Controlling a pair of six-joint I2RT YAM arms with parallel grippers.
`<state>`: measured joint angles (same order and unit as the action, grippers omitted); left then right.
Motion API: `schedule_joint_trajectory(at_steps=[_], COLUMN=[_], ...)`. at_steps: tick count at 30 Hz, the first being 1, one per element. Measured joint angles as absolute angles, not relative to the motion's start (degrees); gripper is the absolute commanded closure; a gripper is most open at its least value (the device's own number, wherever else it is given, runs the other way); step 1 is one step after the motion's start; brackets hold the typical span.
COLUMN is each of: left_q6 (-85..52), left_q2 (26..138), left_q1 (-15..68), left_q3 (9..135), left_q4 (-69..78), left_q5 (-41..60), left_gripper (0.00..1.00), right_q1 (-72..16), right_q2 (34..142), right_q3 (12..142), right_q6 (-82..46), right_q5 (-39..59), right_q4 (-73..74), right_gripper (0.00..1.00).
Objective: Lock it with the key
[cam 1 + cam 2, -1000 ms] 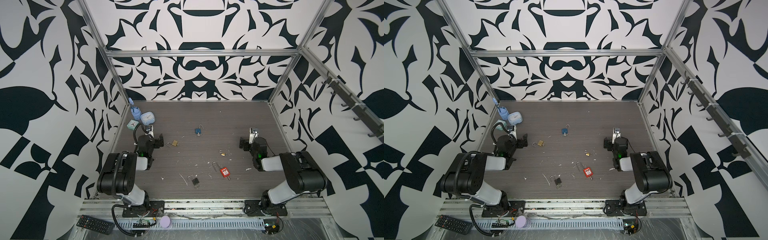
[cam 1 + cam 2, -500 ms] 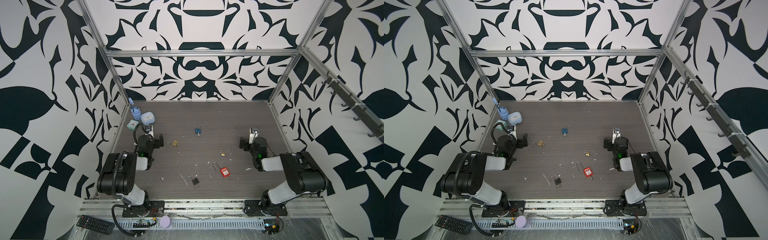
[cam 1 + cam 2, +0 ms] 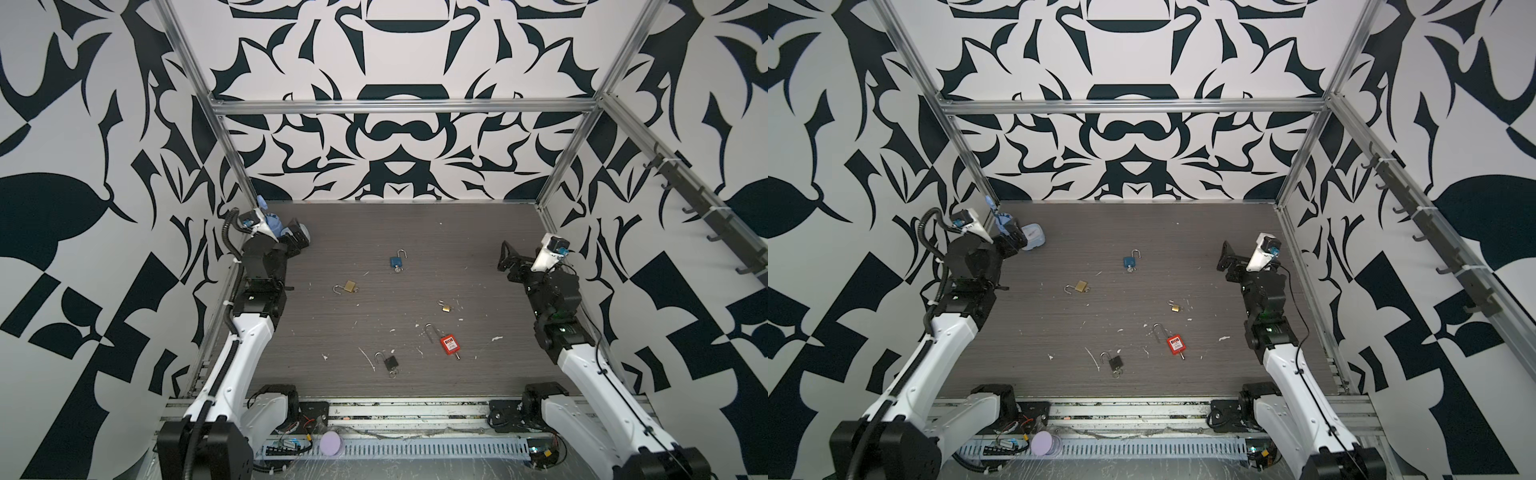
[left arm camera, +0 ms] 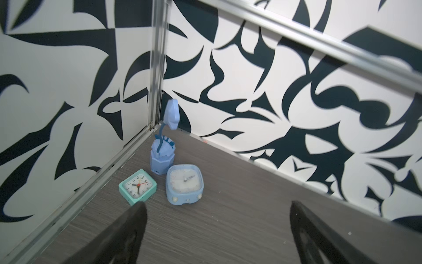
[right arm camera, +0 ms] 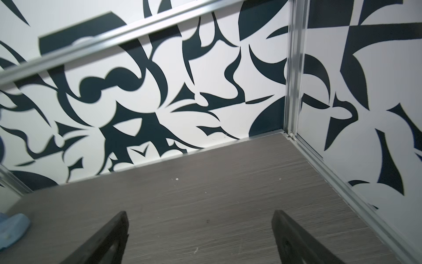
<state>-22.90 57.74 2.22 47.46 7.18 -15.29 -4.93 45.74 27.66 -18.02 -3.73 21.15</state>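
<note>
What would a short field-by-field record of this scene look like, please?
left gripper: open, empty, facing the back-left corner
right gripper: open, empty, facing the back-right corner
padlocks: blue padlock, large brass padlock, small brass padlock, red padlock, black padlock
shackles: all look open
corner items: teal clock, blue clock, blue desk lamp
progress: no padlock touched yet
</note>
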Motion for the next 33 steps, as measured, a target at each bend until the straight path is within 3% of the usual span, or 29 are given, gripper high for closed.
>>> schedule_joint_trajectory(at_steps=[6,10,14,20,27,33], left_q6=[-31.14,-31.68,-30.83,-32.42,-35.99,-36.49], left_q2=[56.95,61.60,70.50,82.04,93.08,103.11], left_q1=[1.48,11.79,24.14,34.28,38.09,39.11], left_q3=[52.77,57.30,65.39,72.20,75.83,81.62], left_q4=[-3.57,-11.77,-20.75,-30.81,-38.41,-42.11], left_q5=[-9.28,-9.26,-11.57,-14.06,-13.96,-13.10], left_gripper=[0.01,0.01,0.01,0.01,0.01,0.00], right_q1=[-5.04,-9.30,-21.98,-39.18,-51.90,-54.17], right_q2=[46.30,51.92,55.61,63.75,67.88,68.99], right_q3=[28.32,30.17,30.17,30.15,26.96,23.90], right_q6=[-21.26,-19.59,-13.93,-3.22,6.17,7.75], right_q5=[4.14,6.46,3.31,-3.42,-10.09,-12.62], right_q4=[19.05,16.95,17.12,18.26,22.46,26.74], right_gripper=[0.00,0.00,0.00,0.00,0.00,0.00])
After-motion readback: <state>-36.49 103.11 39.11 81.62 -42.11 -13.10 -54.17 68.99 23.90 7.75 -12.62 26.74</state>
